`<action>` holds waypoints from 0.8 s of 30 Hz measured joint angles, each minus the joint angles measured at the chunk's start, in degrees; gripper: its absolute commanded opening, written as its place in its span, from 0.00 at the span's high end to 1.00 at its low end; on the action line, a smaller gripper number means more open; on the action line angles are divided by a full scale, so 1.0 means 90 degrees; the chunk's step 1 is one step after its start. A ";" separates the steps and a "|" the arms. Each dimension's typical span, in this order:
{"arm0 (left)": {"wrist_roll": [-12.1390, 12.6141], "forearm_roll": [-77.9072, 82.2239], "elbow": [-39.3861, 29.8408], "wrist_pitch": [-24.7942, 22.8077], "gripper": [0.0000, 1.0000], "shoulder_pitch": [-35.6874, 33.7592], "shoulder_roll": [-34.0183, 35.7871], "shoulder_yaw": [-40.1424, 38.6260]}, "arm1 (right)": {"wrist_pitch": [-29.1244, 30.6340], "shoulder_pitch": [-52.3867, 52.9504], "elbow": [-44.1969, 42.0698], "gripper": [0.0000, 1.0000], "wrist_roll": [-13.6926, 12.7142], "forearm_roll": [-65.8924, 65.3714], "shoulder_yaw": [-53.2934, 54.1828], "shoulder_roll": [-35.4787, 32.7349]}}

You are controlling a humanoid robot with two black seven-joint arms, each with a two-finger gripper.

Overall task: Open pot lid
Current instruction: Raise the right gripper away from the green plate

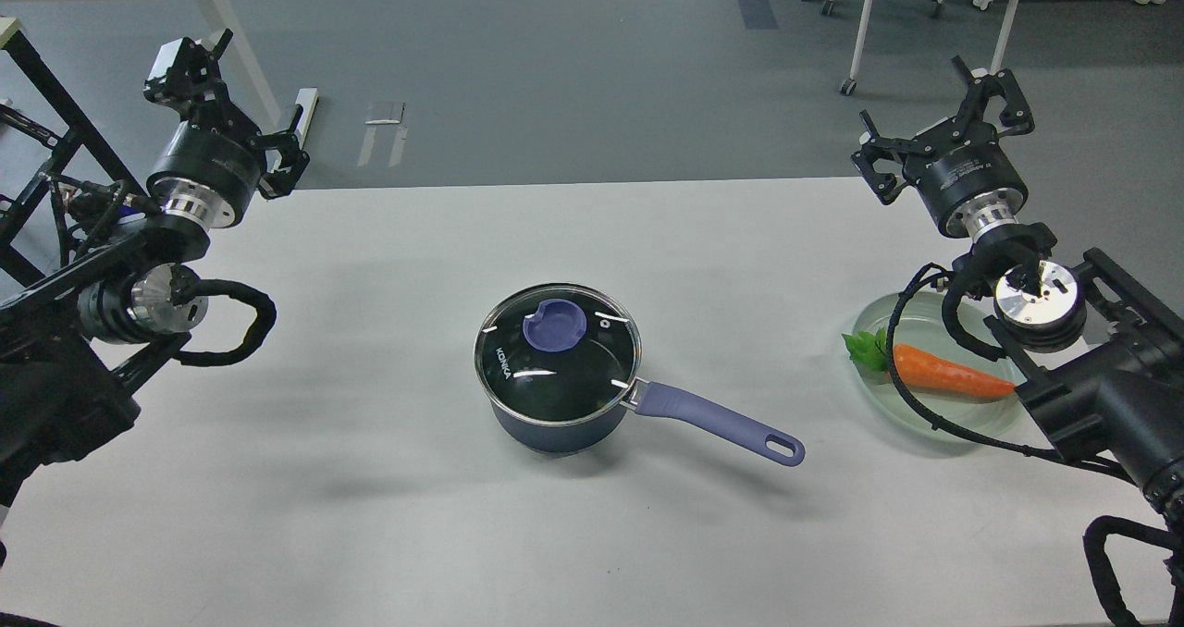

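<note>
With the pot lid (558, 350) seated on the pot (555, 424) at mid-bench (370, 516), handle pointing lower right. Left hand (254, 100) raised far up-left of pot, fingers spread, empty. Right hand (934, 109) raised far up-right of pot, fingers spread, empty. Carrot (948, 374) on green plate (879, 317) right of pot.

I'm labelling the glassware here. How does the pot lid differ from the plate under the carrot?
The pot lid is clear glass with a metal rim, a purple-blue knob and white lettering; the plate is plain pale green glass. The lid sits closed on the pot mid-table; the plate lies flat on the table to the right, holding a carrot. Both are round glass.
</note>
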 measured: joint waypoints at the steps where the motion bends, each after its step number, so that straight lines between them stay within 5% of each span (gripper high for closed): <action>1: 0.0000 0.0001 -0.0007 -0.0001 0.00 0.0003 0.0002 0.0013 | -0.0002 -0.0001 0.0029 0.00 0.0000 0.0000 0.0006 -0.0007; 16: 0.0000 -0.0005 -0.0061 0.0223 0.00 0.0024 0.0234 0.0032 | 0.0037 -0.0170 0.0231 0.00 0.0051 -0.0004 0.0085 -0.0138; 24: 0.0027 0.0107 -0.0157 -0.0038 0.00 -0.0010 0.0549 0.0192 | -0.0115 -0.0069 0.1350 0.00 0.0067 -0.0138 -0.0590 -0.1709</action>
